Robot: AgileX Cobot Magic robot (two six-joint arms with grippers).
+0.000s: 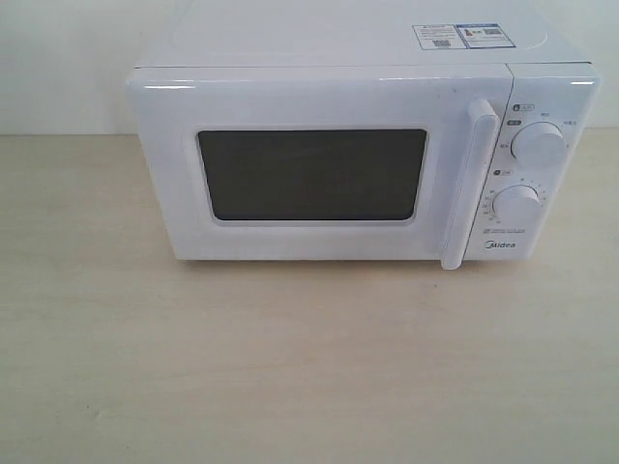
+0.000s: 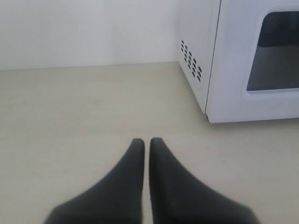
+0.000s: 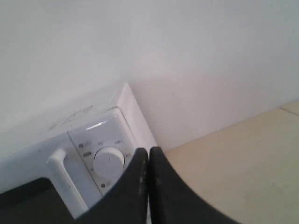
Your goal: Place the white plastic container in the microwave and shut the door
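The white microwave (image 1: 363, 53) stands at the back of the wooden table. Its door (image 1: 174, 174) is shut, with the dark window (image 1: 311, 174) and the long vertical handle (image 1: 468, 184) facing the front. Two round dials (image 1: 538, 143) sit on the right panel. The white plastic container shows in no view. My left gripper (image 2: 146, 142) is shut with nothing in it, low over the table off the microwave's (image 2: 229, 60) left front corner. My right gripper (image 3: 148, 151) is shut and empty, out in front of the microwave's right side. Neither gripper appears in the exterior view.
A light wooden table (image 1: 290, 367) spreads in front of the microwave. A white wall (image 2: 84, 32) runs behind it. Vent holes (image 2: 190, 59) mark the microwave's left side. Stickers (image 1: 459, 36) lie on its top.
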